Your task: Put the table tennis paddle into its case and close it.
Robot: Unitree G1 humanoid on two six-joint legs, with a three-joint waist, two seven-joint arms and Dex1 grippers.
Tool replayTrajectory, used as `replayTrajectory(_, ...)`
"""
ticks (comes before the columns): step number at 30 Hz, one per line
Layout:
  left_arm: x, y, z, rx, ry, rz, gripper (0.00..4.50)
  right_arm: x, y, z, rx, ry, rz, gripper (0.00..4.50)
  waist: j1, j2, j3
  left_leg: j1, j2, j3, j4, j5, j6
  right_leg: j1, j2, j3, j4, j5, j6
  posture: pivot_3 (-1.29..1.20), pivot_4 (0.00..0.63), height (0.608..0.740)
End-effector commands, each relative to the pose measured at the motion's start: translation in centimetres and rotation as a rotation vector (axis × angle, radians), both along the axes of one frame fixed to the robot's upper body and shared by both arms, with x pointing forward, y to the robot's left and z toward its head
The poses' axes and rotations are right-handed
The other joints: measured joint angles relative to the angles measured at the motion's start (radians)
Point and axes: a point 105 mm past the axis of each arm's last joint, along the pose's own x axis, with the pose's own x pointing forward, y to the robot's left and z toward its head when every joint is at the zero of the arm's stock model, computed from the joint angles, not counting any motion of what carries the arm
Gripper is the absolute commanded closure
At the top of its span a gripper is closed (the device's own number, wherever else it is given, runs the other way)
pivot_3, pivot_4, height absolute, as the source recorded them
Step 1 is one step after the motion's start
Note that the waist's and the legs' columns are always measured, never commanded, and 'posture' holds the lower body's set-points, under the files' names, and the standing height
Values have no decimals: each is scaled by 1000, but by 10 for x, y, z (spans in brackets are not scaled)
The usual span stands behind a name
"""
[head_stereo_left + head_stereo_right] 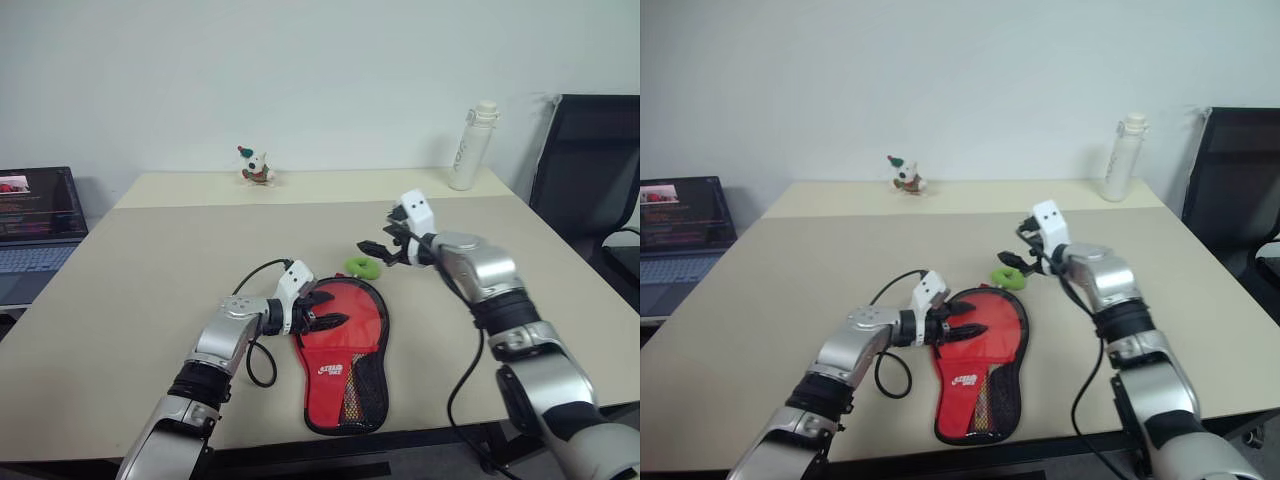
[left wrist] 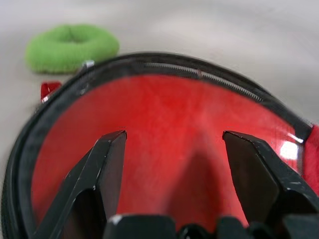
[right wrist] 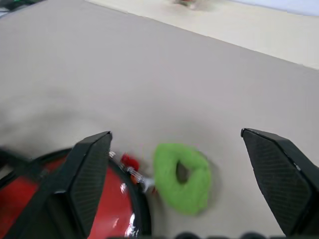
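The case [image 1: 341, 355] lies flat on the counter [image 1: 150, 270], paddle seemingly inside; the open, empty left end effector [image 1: 322, 312] over it may drag the fabric, while the open right end effector [image 1: 385, 243] above the green ring [image 1: 362, 266] beside it might snag that instead of the zip.

Bright, even light; wrist views blurred, perhaps by motion.

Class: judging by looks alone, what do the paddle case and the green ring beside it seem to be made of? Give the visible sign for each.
Paddle case: probably soft fabric with a red face, black edging, a mesh panel and a metal-looking zip along the rim. Green ring: looks like fuzzy, matte cloth or plush; the exact fibre cannot be told.
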Motion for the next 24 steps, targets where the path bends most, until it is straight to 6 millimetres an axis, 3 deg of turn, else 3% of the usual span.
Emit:
replayTrajectory(1, -1, -5, 8, -22, -35, -9, 1167, 14, 14, -4, 37, -42, -88, 0, 0, 0, 0, 0, 0, 0, 0, 0, 0, 0, 0, 0, 0, 0, 0, 0, 150, 740)
replayTrajectory(6, -1, -3, 9, -25, -41, 6, 1167, 31, -2, -26, -34, -60, -279, 0, 6, 1, 0, 0, 0, 0, 0, 0, 0, 0, -1, 0, 0, 0, 0, 0, 150, 740)
replayTrajectory(11, -1, -3, 9, -26, -43, 13, 1167, 32, -12, -45, -53, -3, -344, 0, 6, 1, 1, 0, 0, 0, 0, 0, 0, 0, -1, 0, 0, 0, 0, 0, 150, 740)
replayTrajectory(14, -2, -3, 8, -26, -41, 13, 1167, 29, -9, -58, -58, 49, -330, 0, 1, 1, 1, 0, 0, 0, 0, 0, 0, 0, -1, 0, 0, 0, 0, 0, 150, 740)
replayTrajectory(20, -3, -3, 7, -26, -36, 15, 1167, 17, 15, -78, -73, 135, -212, 0, -10, 2, 1, 0, 0, 0, 0, 0, 0, 0, -1, 0, 1, 0, 0, 0, 150, 740)
replayTrajectory(24, -3, -4, 5, -23, -34, 17, 1145, 13, 23, -82, -99, 140, -178, 905, -11, 2, 1, 0, 0, 0, 0, 0, 0, 0, -1, 0, 1, 0, 0, 0, 150, 740)
